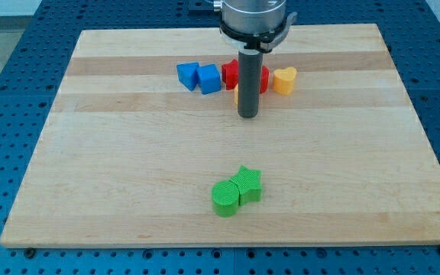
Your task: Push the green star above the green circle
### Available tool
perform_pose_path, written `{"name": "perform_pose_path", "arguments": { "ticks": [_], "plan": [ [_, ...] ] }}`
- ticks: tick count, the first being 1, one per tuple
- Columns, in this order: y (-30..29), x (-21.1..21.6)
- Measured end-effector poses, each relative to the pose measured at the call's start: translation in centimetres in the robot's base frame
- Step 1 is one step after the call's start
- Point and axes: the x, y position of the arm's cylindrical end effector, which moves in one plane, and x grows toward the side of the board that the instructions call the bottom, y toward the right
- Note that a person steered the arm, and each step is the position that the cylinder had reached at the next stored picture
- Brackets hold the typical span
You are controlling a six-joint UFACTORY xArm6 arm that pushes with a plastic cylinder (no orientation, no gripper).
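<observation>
The green star (249,183) lies on the wooden board (113,168) near the view's bottom centre. It touches the green circle (225,198), which sits just to its lower left. My tip (247,116) is well above both in the view, about a third of the board's depth away, just below the row of blocks at the view's top.
A row of blocks lies near the view's top: two blue blocks (188,75) (209,79), a red block (230,74) partly hidden behind my rod, a yellow heart (283,80), and a yellow piece (237,95) peeking out beside the rod.
</observation>
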Motion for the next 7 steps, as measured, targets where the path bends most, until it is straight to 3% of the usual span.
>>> {"name": "perform_pose_path", "arguments": {
  "ticks": [2,5,7],
  "plan": [
    [-1.2,4.9],
    [-12.4,9.4],
    [-14.3,20.3]
  ]
}}
